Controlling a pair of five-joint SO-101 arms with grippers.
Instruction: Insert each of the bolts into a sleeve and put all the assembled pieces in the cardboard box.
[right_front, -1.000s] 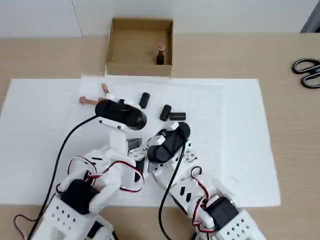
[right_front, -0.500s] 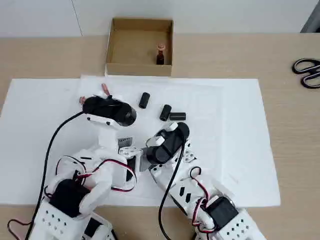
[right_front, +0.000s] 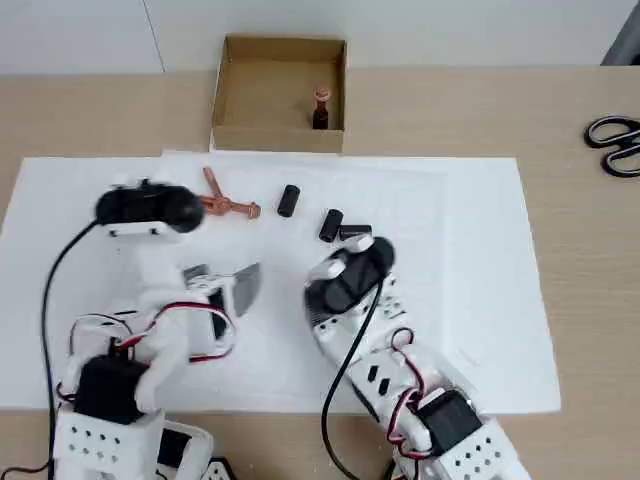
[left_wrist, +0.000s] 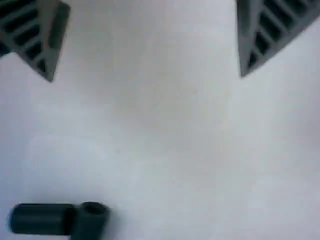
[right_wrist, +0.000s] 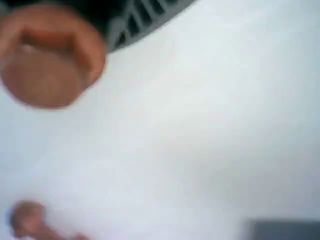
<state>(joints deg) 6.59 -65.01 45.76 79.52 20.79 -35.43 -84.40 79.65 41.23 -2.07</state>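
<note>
Left gripper (right_front: 222, 282) hangs over the white sheet (right_front: 480, 280), left of centre, on the near side of the loose bolts. Its jaws are spread wide with nothing between them. The left wrist view has bare sheet between the two fingers (left_wrist: 42, 40).

Right gripper (right_wrist: 112, 30) is over mid sheet, right of the left one, just near of the pair of sleeves. It is pinching an assembled piece (right_wrist: 50, 65), whose copper head sits tight against the dark finger (right_wrist: 145, 12) in the right wrist view. Only that one finger shows there.

Two loose bolts (right_front: 228, 200) lie on the sheet left of centre, touching at one end in a V, right beside the left gripper but well apart from the right one.

Single sleeve (right_front: 289, 200) lies just right of the bolts. The pair of sleeves (right_front: 342, 229) lies further right, touching each other at an angle.

Cardboard box (right_front: 228, 92) is on the table (right_front: 560, 110) at the far edge of the sheet, open on top. One assembled piece (right_front: 320, 110) stands upright inside it, near its right wall.

Scissors (right_front: 615, 143) lie far right on the table, off the sheet.
</note>
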